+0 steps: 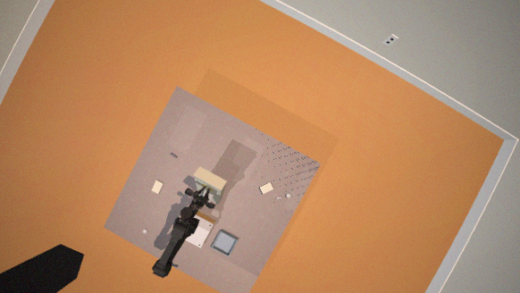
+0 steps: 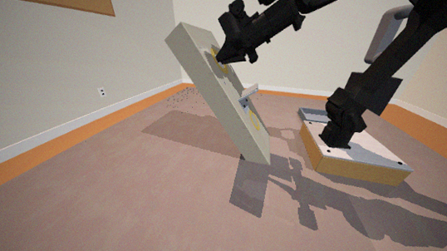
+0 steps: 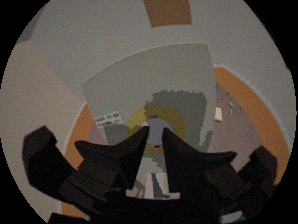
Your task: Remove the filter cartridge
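The pale service panel (image 2: 213, 98) (image 1: 210, 178) (image 3: 120, 90) leans back on the floor. The round filter cartridge (image 2: 223, 68) (image 3: 140, 120), ringed in yellow, sits flush near the panel's top. My gripper (image 2: 220, 58) (image 1: 204, 189) (image 3: 154, 128) has its fingertips right at the cartridge face. The fingers stand a narrow gap apart, and I see nothing clamped between them; whether the tips are inside the slots is hidden. The grey-blue tray (image 1: 222, 233) (image 2: 314, 114) lies on the floor to the right of the arm's base.
The arm stands on an orange-sided mount (image 2: 357, 164). A second yellow ring (image 2: 254, 120) and a small bracket (image 2: 246, 95) sit lower on the panel. Two cream blocks (image 1: 156, 187) (image 1: 266, 188) and small balls (image 1: 145, 230) (image 1: 288, 195) lie on the mat.
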You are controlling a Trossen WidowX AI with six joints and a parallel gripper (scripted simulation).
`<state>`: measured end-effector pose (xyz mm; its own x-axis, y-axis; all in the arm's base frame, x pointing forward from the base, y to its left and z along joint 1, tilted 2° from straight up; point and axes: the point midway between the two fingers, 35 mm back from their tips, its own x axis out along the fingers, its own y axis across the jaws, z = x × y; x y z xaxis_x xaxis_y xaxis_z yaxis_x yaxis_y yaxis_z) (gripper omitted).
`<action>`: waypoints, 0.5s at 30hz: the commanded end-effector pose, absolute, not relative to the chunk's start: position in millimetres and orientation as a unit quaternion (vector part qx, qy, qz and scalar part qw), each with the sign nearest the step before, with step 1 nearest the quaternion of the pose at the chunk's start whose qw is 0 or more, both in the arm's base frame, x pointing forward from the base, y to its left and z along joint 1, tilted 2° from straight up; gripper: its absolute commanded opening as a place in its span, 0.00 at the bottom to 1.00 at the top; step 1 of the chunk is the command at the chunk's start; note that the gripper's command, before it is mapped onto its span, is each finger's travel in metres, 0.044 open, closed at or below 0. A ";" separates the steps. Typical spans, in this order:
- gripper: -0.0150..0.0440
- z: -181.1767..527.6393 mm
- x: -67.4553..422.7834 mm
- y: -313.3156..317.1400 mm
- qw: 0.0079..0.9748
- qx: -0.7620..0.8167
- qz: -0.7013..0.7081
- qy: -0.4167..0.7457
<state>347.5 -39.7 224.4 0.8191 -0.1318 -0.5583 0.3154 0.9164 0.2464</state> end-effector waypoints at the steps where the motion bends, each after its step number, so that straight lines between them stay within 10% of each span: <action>1: 0.42 220.3 352.1 -39.7 0.939 0.166 -0.117 0.278; 15: 0.34 224.0 347.8 -39.8 0.939 0.166 -0.119 0.276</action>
<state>347.3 -40.5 224.5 0.8190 -0.1348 -0.5577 0.3178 0.9159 0.2453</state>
